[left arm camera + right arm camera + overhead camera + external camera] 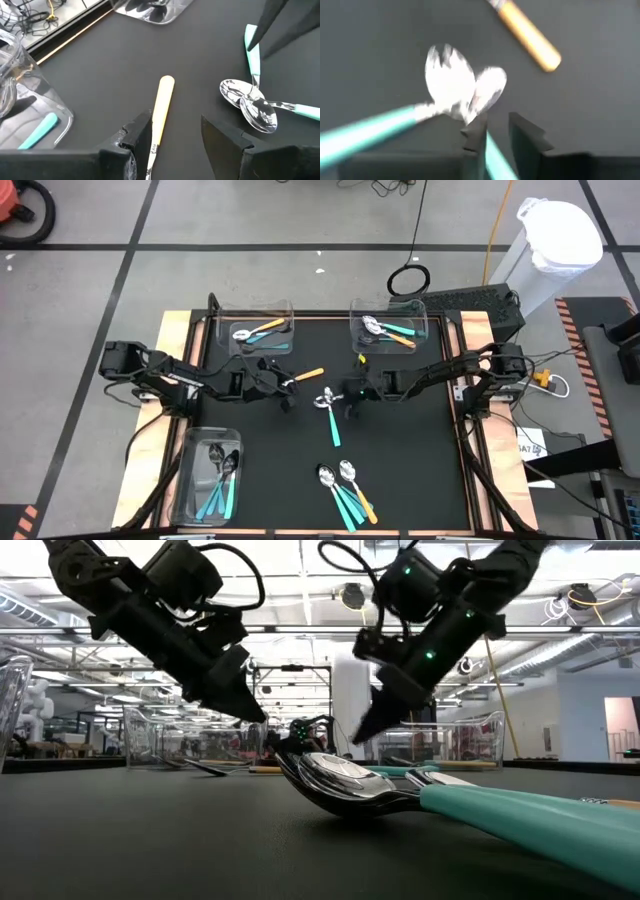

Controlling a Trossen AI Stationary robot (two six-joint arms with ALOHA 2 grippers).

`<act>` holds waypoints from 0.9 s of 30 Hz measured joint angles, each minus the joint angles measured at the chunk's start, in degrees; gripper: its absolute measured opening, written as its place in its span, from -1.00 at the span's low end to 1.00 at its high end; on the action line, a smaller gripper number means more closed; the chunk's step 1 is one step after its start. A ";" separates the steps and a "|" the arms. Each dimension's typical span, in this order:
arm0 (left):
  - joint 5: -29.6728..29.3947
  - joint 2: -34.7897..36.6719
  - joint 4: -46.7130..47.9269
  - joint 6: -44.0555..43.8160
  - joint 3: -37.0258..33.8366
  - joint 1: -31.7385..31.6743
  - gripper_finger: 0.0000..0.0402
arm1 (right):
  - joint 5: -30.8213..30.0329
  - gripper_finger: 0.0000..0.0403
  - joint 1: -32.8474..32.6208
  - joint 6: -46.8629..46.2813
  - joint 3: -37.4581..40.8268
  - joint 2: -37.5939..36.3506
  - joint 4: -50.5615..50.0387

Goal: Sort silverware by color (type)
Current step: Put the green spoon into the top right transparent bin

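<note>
Sorting approx half done: three clear plastic bins (255, 310) part-filled, six-odd spoons on the black surface (400, 470) nearby; left gripper (172, 132) jaws released astride an orange-handled metal spoon (161, 107), right gripper (492, 131) jaws parted over crossed teal-handled spoons (455, 92).

1. The left gripper (283, 385) sits over the black mat (420, 460), at the metal end of an orange spoon (306, 375).
2. The right gripper (347, 395) sits just beside two crossed teal spoons (331, 416) at mid-mat.
3. Three clear bins hold spoons: far left bin (222, 313), far right bin (421, 308), near left bin (183, 470).
4. A loose cluster of spoons (346, 490) lies near the mat's front edge.
</note>
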State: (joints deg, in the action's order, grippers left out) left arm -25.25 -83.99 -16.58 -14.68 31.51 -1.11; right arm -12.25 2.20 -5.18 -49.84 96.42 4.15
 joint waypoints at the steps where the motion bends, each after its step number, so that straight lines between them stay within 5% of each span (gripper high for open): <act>1: -0.08 0.00 -0.04 0.00 0.00 0.08 -0.16 | 0.97 -0.59 0.13 1.14 -0.52 0.00 -2.72; 7: -0.44 0.00 -2.42 0.00 0.00 0.12 -0.16 | 6.59 -0.17 1.27 9.88 -2.50 0.22 -8.48; 13: -0.51 0.00 -3.13 0.00 0.00 0.12 -0.16 | 10.78 -0.09 3.28 13.32 -2.50 3.42 -5.77; 19: -0.72 0.00 -3.06 0.02 0.00 0.12 -0.16 | 13.85 -0.27 3.47 11.86 -2.95 7.58 -2.18; 27: -0.91 0.00 -2.36 1.97 0.04 0.08 -0.16 | 9.83 -0.91 3.93 10.34 -6.38 4.55 -13.98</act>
State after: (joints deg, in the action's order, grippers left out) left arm -26.16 -83.99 -18.94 -12.71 31.55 -1.04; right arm -2.42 6.13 5.16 -56.21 100.97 -9.82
